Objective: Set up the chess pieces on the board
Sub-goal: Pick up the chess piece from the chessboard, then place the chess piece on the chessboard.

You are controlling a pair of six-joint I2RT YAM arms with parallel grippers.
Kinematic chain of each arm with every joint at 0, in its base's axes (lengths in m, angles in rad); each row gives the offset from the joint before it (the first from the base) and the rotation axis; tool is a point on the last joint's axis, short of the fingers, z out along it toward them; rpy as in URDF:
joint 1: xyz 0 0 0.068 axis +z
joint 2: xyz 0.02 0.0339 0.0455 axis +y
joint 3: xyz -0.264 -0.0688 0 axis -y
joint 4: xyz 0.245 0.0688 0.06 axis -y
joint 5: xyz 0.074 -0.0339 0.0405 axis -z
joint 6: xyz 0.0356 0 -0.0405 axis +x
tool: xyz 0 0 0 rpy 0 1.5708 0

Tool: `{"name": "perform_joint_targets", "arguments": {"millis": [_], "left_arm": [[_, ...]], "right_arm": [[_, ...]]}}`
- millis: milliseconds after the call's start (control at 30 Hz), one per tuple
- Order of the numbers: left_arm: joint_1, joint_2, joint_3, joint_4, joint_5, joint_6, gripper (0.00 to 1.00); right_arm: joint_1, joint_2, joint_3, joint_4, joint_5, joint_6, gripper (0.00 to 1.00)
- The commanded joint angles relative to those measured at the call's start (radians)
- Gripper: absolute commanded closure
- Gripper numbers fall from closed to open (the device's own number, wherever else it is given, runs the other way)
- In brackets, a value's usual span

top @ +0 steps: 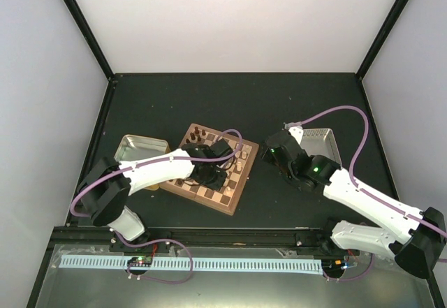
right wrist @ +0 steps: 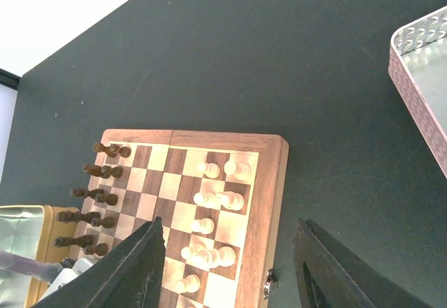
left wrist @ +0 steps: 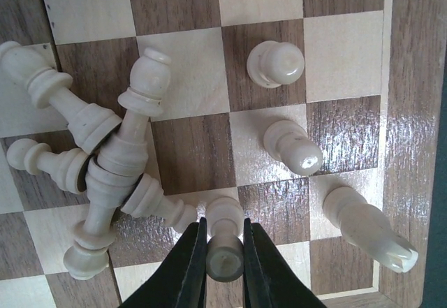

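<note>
The board (top: 235, 193) lies left of centre; it also shows in the left wrist view (left wrist: 412, 77) and the right wrist view (right wrist: 269, 203). My left gripper (left wrist: 225, 252) is over the board and shut on a cream pawn (left wrist: 225, 242). Several cream chess pieces (left wrist: 115, 161) lie tumbled in a heap just left of it, and others stand upright (left wrist: 276, 63) near the board's edge. My right gripper (right wrist: 230, 266) is open and empty, held above the table right of the board (top: 279, 153). Dark chessmen (right wrist: 98, 196) line the far side.
A gold tin tray (top: 134, 147) sits left of the board, under my left arm. A pinkish-grey tray (top: 323, 139) sits at the right, also in the right wrist view (right wrist: 419, 77). Dark tabletop (top: 230, 98) lies beyond the board.
</note>
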Motion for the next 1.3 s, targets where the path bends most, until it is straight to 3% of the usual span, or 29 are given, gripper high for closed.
{"name": "perform_joint_targets", "arguments": {"millis": [0,300,833,1167,1267], "left_arm": [[-0.018,-0.036,-0.015,0.000,0.028,-0.009,0.98],[-0.099,-0.089,-0.021,-0.030,0.024,-0.078,0.98],[-0.203,-0.033,-0.021,0.017,0.044,-0.126,0.95],[-0.204,0.013,-0.003,0.052,0.015,-0.105,0.87],[-0.204,0.019,0.002,0.044,0.012,-0.107,0.78]], "right_arm": [[-0.002,0.008,0.008,0.002,0.041,0.001,0.49],[-0.001,0.020,0.003,0.008,0.043,0.013,0.49],[-0.001,0.011,-0.001,-0.001,0.068,0.019,0.49],[-0.002,0.012,0.000,0.005,0.051,0.013,0.49],[-0.001,0.015,0.002,0.007,0.043,0.012,0.49]]}}
